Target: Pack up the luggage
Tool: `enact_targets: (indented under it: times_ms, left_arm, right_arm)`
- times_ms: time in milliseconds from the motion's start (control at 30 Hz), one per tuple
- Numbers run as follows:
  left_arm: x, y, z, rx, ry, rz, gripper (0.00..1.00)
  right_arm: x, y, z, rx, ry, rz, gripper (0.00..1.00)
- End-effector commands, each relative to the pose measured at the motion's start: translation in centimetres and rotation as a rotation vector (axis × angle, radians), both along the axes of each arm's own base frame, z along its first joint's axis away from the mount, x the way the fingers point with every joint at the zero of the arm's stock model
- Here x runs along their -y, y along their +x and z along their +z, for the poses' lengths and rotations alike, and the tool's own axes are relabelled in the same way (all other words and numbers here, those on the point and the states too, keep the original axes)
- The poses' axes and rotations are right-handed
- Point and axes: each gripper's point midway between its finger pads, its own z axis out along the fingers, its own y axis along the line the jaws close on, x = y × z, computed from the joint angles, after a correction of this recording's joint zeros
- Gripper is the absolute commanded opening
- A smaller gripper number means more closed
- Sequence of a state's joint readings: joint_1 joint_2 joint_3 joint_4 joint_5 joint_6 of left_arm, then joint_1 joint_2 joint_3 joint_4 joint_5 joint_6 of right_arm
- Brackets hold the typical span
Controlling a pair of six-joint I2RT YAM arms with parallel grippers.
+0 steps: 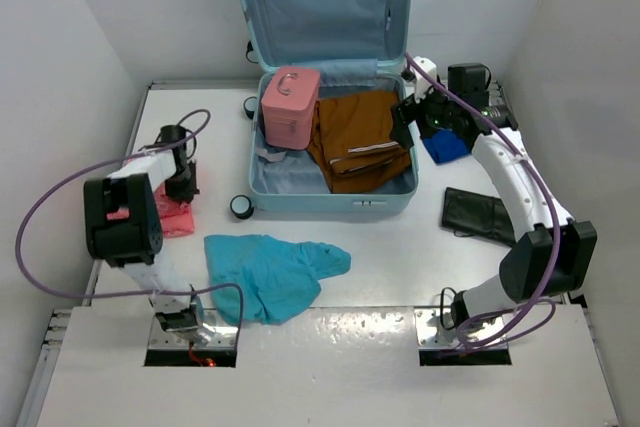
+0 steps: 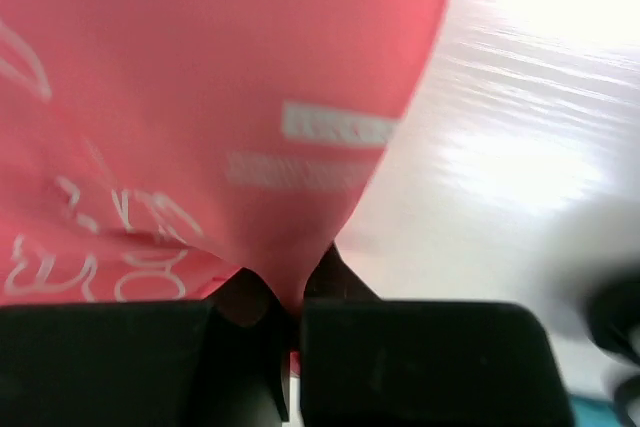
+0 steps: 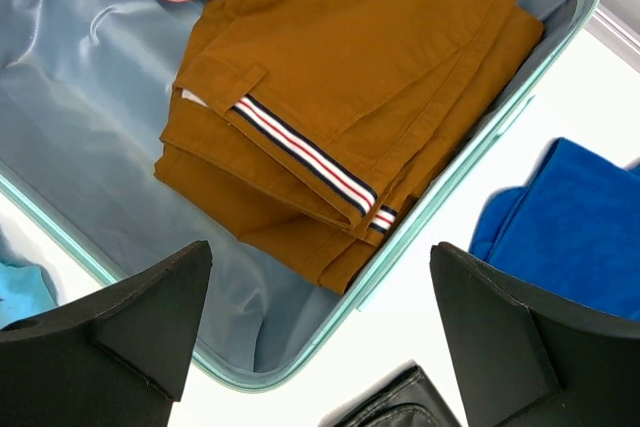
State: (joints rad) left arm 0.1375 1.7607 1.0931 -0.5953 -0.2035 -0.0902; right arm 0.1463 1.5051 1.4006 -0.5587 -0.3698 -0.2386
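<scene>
The white desk [image 1: 400,247] carries everything. The luggage [image 1: 335,204] lies open on it, its lid propped upright at the far side. Its right rim sits directly under the right pincer [image 1: 405,122], and the whole case lies well to the right of the left pincer [image 1: 180,187].

Two things lie in its grey-blue lined tray. Folded brown trousers [image 3: 380,67] with a striped band fill the right half, just left of and below the right pincer [image 3: 320,277]. A pink box-shaped case [image 1: 290,107] stands in the far left corner, farther from that pincer and touching the trousers' edge. The near left part of the lining is bare.

A turquoise garment [image 1: 270,272] lies crumpled on the desk outside the case, nearer the arm bases, to the near right of the left pincer. A black pouch [image 1: 478,214] lies on the near side of the right pincer. A blue cloth [image 3: 570,227] lies just to that pincer's right, outside the luggage rim.

The right pincer hangs with its jaws wide apart and holds nothing. The left pincer [image 2: 290,297] is closed, with a fold of a pink-red printed bag [image 2: 200,97] pinched between its fingers.
</scene>
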Motion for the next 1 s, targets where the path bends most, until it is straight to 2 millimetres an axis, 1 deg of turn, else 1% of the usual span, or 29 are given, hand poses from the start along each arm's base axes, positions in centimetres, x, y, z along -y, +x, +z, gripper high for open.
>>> enact_targets:
  times_ms: [0,33,67,100,133,167,200,267,300,333,400,433,500,533,567,600,633,667,700,733,767,800,833,867,933,967]
  left_arm:
    - [2.8,3.7,6.3,0.328,-0.154,-0.048,0.00]
    - [3.4,4.4,10.8,0.470,-0.145,-0.073,0.00]
    - [3.8,5.4,13.8,0.572,-0.146,-0.072,0.00]
    - [5.2,5.6,15.6,0.620,-0.165,-0.103,0.00]
    - [6.0,5.8,17.4,0.665,-0.178,-0.120,0.00]
    - [6.8,6.2,19.9,0.722,-0.202,-0.123,0.00]
    - [8.5,6.3,20.5,0.729,-0.244,-0.164,0.00]
    - [10.3,6.1,23.2,0.786,-0.281,-0.190,0.00]
    - [11.3,6.2,23.8,0.795,-0.303,-0.220,0.00]
    - [13.3,5.9,24.7,0.807,-0.348,-0.270,0.00]
    - [15.6,5.7,25.7,0.819,-0.393,-0.327,0.00]
    - [17.8,5.9,25.5,0.796,-0.433,-0.383,0.00]
    - [19.9,6.0,24.7,0.755,-0.463,-0.413,0.00]
    - [21.9,5.8,24.5,0.734,-0.498,-0.432,0.00]
    - [22.9,6.2,22.9,0.694,-0.505,-0.447,0.00]
    - [24.2,6.7,23.5,0.709,-0.532,-0.447,0.00]
    - [26.2,6.6,23.3,0.698,-0.557,-0.481,0.00]
    - [27.4,6.8,23.3,0.698,-0.566,-0.504,0.00]
    - [29.8,6.9,22.9,0.678,-0.591,-0.538,0.00]
    - [31.9,7.0,21.0,0.622,-0.605,-0.545,0.00]
    - [32.8,6.4,21.0,0.615,-0.618,-0.557,0.00]
    - [33.6,6.2,20.2,0.594,-0.621,-0.551,0.00]
    - [34.6,6.0,18.6,0.549,-0.628,-0.546,0.00]
    - [36.1,5.2,17.7,0.515,-0.650,-0.533,0.00]
    - [37.5,4.5,16.1,0.463,-0.672,-0.512,0.00]
    - [38.7,3.9,14.3,0.409,-0.680,-0.499,0.00]
  right_arm:
    - [0.2,-0.5,2.0,0.057,-0.002,0.004,0.90]
    - [0.3,-0.6,1.7,0.050,-0.004,0.003,0.90]
    - [0.2,-0.8,2.0,0.061,-0.002,0.007,0.90]
    - [0.3,-0.8,1.9,0.061,-0.005,0.006,0.90]
    - [0.3,-0.9,1.8,0.059,-0.004,0.008,0.90]
    - [0.4,-1.0,1.8,0.062,-0.005,0.005,0.90]
    - [0.3,-1.1,1.7,0.061,-0.005,0.006,0.90]
    - [0.4,-1.2,1.7,0.059,-0.005,0.003,0.90]
    - [0.4,-1.2,1.8,0.061,-0.007,0.004,0.90]
    - [0.5,-1.2,1.9,0.066,-0.010,0.003,0.90]
    - [0.5,-1.5,1.8,0.063,-0.012,0.006,0.90]
    - [0.7,-1.6,1.9,0.069,-0.016,0.003,0.90]
    - [0.7,-1.7,1.7,0.069,-0.020,0.005,0.90]
    - [0.8,-1.8,1.8,0.071,-0.020,0.002,0.90]
    - [0.8,-1.8,1.7,0.067,-0.021,0.000,0.90]
    - [0.7,-1.9,1.7,0.069,-0.020,0.003,0.90]
    - [0.7,-2.0,1.6,0.066,-0.020,0.004,0.90]
    - [0.9,-2.0,1.6,0.067,-0.023,-0.002,0.90]
    - [0.9,-2.1,1.2,0.061,-0.027,-0.004,0.90]
    - [1.2,-2.1,1.1,0.065,-0.033,-0.011,0.90]
    - [1.2,-2.1,1.1,0.067,-0.034,-0.010,0.90]
    - [1.3,-2.2,1.2,0.070,-0.034,-0.010,0.90]
    - [1.4,-2.1,1.1,0.069,-0.037,-0.014,0.90]
    - [1.6,-2.1,1.1,0.069,-0.035,-0.019,0.90]
    - [1.9,-2.1,1.1,0.067,-0.036,-0.026,0.90]
    - [2.0,-2.1,1.2,0.069,-0.033,-0.029,0.90]
